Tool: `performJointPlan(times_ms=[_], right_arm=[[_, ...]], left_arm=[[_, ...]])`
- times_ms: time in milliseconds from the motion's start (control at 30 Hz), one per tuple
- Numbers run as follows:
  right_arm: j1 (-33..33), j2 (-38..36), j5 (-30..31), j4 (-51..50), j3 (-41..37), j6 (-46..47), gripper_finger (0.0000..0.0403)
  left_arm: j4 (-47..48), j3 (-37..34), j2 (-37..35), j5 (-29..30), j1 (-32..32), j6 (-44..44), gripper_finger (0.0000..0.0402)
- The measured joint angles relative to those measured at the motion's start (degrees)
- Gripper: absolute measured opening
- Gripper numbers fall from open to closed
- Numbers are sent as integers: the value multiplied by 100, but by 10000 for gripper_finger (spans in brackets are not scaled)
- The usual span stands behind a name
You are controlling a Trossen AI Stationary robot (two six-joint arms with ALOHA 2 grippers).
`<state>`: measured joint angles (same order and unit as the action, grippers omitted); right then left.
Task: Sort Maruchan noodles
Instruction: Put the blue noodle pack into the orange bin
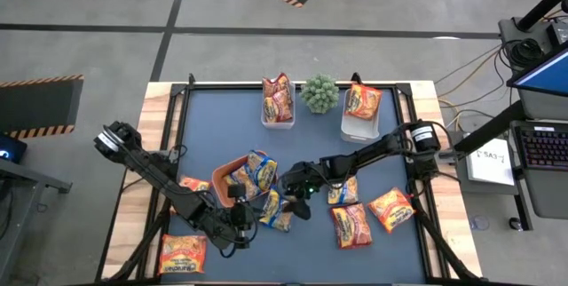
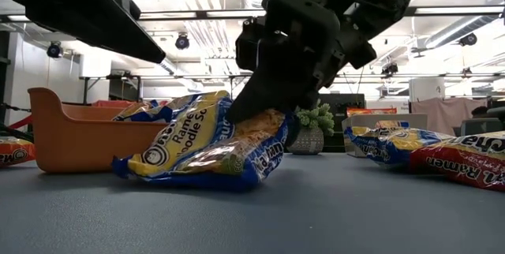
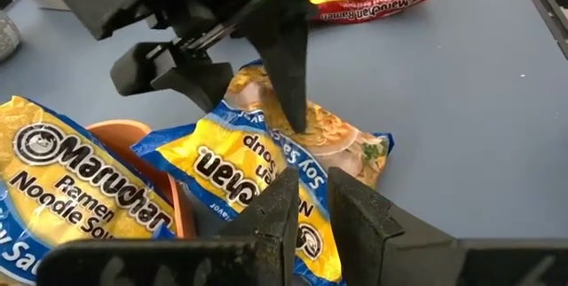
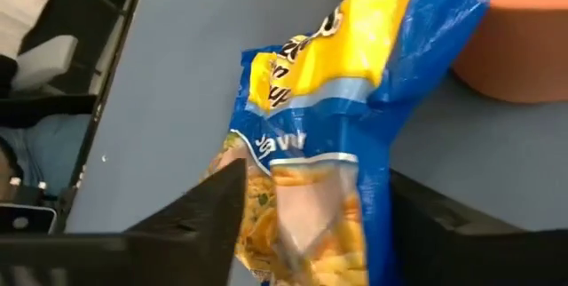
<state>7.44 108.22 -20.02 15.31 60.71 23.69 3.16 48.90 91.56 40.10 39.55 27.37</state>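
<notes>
our right gripper (image 1: pixel 297 193) is down at the middle of the table, and its fingers stand on both sides of a yellow and blue packet (image 2: pixel 207 150) that lies on the blue mat just beside the orange tray (image 1: pixel 224 172); in the right wrist view the packet (image 4: pixel 328 135) fills the space between the two fingers, so we judge it is gripped or very near to it. our left gripper (image 1: pixel 241 226) waits close in front of the same packet, its fingers narrow and holding nothing. the packet looks light, and its film is crinkly and probably slippery (the noodle block inside is stiff but would break under hard pressure). we think the best hold is across the short side, over the block and not only the loose sealed edge. other packets lie around, some in the clear tubs (image 1: pixel 278 113) at the far edge.
</notes>
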Motion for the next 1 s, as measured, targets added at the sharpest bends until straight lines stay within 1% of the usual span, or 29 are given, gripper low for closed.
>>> performJointPlan(times_ms=[100,200,300,367,500,567,700,800,833,900,1000], right_arm=[[0,-4,-171,0,0,205,154],[5,-10,-260,-1,0,384,114],[19,-22,-275,0,0,514,85],[42,-33,-273,0,0,528,74],[90,-99,-272,48,0,640,64],[137,-158,-270,151,0,721,64],[240,-266,-267,623,2,989,64],[278,-310,-227,1186,4,1281,63],[284,-315,-137,1375,4,1380,63],[283,-322,275,1649,9,1596,63],[269,-326,972,1711,9,1772,63]], left_arm=[[122,-1,-143,43,41,-233,47],[355,-2,-491,361,112,-569,47],[608,-2,-956,746,178,-892,47],[742,-3,-1272,1059,224,-1102,47],[845,-159,-1813,1648,319,-1437,47],[842,-307,-2048,1837,340,-1488,47],[861,-770,-2475,2045,341,-1415,47],[827,-1039,-2747,2326,339,-1300,47],[815,-1109,-2817,2410,339,-1285,47],[817,-1227,-2955,2554,339,-1278,47],[796,-1343,-3124,2932,339,-1363,47]])
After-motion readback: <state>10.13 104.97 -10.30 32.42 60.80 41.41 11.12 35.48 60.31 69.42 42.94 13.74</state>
